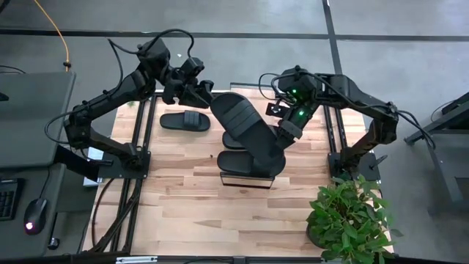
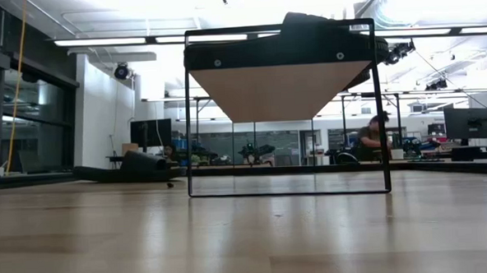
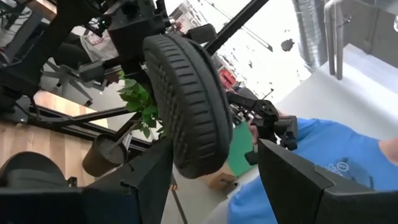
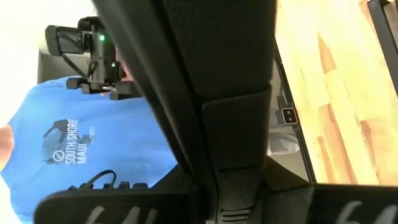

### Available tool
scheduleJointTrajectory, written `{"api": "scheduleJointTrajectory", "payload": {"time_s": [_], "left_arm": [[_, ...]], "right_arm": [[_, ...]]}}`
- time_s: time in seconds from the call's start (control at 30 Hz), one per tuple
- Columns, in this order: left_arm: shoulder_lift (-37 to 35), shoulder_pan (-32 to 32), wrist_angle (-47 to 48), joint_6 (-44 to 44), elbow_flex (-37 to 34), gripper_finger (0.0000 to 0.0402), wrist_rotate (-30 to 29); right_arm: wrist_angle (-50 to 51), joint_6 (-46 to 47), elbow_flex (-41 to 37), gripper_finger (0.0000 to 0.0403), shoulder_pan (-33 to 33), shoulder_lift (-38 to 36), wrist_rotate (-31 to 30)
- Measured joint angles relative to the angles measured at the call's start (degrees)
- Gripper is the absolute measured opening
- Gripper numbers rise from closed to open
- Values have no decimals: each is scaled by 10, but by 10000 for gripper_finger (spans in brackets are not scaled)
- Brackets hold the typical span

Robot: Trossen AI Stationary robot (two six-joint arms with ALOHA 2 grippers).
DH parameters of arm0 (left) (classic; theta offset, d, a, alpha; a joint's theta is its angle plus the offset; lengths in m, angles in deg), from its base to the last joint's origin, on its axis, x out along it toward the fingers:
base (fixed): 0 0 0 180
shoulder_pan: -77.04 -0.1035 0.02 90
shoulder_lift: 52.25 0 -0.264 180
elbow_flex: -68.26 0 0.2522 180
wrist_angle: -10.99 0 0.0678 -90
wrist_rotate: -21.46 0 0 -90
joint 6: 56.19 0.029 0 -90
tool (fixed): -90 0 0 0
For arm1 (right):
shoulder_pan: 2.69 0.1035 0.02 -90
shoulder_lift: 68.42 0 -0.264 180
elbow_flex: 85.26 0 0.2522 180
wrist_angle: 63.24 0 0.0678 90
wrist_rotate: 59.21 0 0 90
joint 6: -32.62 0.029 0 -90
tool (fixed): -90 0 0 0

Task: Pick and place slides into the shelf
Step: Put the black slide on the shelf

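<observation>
The shelf (image 1: 249,176) stood mid-table with slides on top. Above it the right gripper (image 1: 282,132) was clamped on one end of a raised slide (image 1: 245,125); the left gripper (image 1: 199,94), jaws apart, waited at the other end. A thin end-grip might let it swing or drop. Another slide (image 1: 185,121) lay on the wooden table (image 1: 220,220); a person in blue stood beyond.

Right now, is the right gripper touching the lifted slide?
Touching. In the right wrist view, the right gripper's fingers are clamped on the slide's edge; the high view shows that slide raised above the shelf.
</observation>
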Motion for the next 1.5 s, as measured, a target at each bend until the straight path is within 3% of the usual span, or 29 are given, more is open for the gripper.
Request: {"api": "scheduleJointTrajectory", "payload": {"time_s": [1.0,1.13,1.5], "left_arm": [[8,56,3,-23,0,212,-62],[7,55,4,-25,0,180,-62],[8,54,10,-30,-1,29,-76]], "right_arm": [[-43,-6,0,35,4,32,6],[-48,-13,0,35,4,34,4],[-69,-14,1,49,4,37,5]]}}
